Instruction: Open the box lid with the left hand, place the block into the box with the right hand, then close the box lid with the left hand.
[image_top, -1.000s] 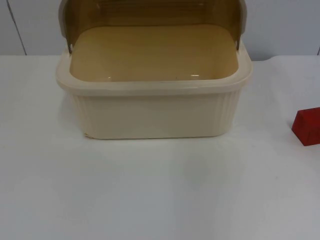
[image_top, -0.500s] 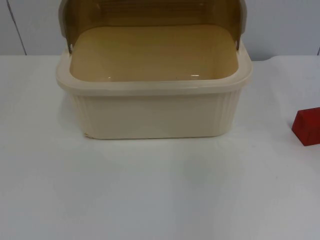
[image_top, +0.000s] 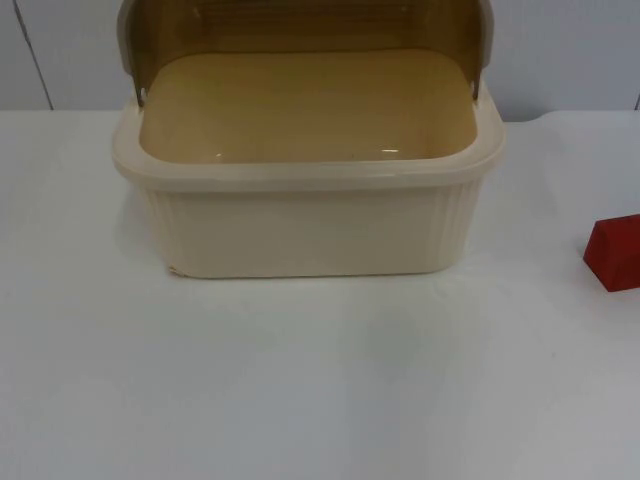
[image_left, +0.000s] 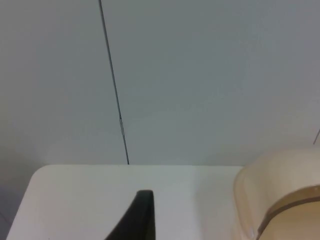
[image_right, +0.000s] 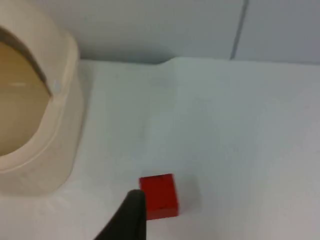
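Can't tell if the right gripper (image_right: 131, 220) is open or closed; it hangs just beside the red block (image_right: 159, 196). Same for the left gripper (image_left: 136, 217), near the cream box (image_top: 305, 215), whose cream lid (image_top: 300, 25) stands open. The block sits on the table (image_top: 300, 380), right of the box.

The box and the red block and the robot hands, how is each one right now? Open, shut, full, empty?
Cream plastic box: upright on the white table, nothing inside.
Cream lid: swung up, open.
Red block: on the table to the right of the box, apart from it, not held.
Right gripper: above the table by the block, holding nothing.
Left gripper: near the box's left end, waiting.
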